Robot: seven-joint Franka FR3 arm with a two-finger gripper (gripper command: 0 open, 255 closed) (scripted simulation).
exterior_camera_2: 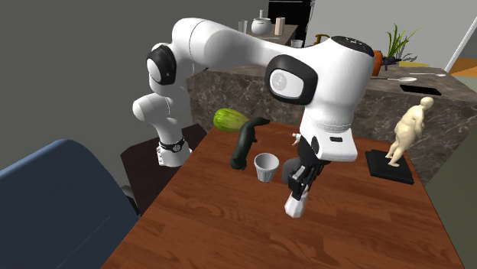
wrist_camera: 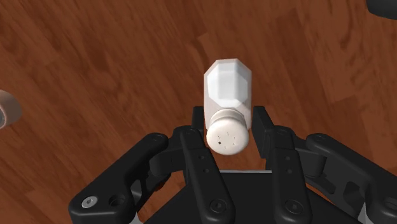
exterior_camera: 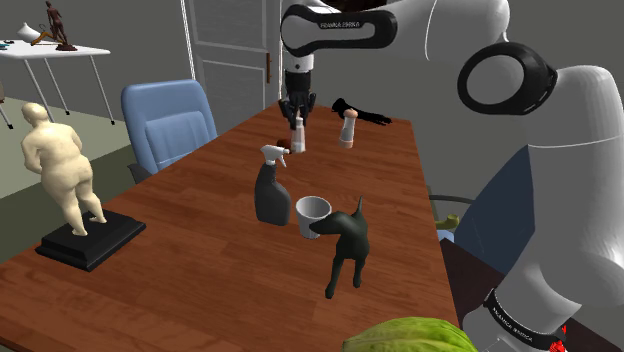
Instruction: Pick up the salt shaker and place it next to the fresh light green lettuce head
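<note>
**Grip made, crowded carry ahead**

The wooden table (exterior_camera: 200,260) runs away from me in the shoulder view, and the white arm (exterior_camera: 440,40) is stretched out to its far end. Lettering on the arm reads FRANKA EMIKA; I can read no other writing. The lettuce head (exterior_camera: 410,335) lies at the table's near edge, well apart from the work. Between the two, close together, stand a dark spray bottle (exterior_camera: 270,195), a black dog figure (exterior_camera: 350,235) and a white cup (exterior_camera: 312,213). The gripper (wrist_camera: 229,119) is closed most of the way, its fingers clasping the white salt shaker (wrist_camera: 229,79) at the cap end, body hanging below. I cannot tell whether the base is clear of the wood. My worries, as I judge it:
- The hold is high and narrow, so a quick move could swing the shaker or let it slip.
- A low carry could clip the bottle, cup or dog.
- Setting down too close could nudge the lettuce
</note>
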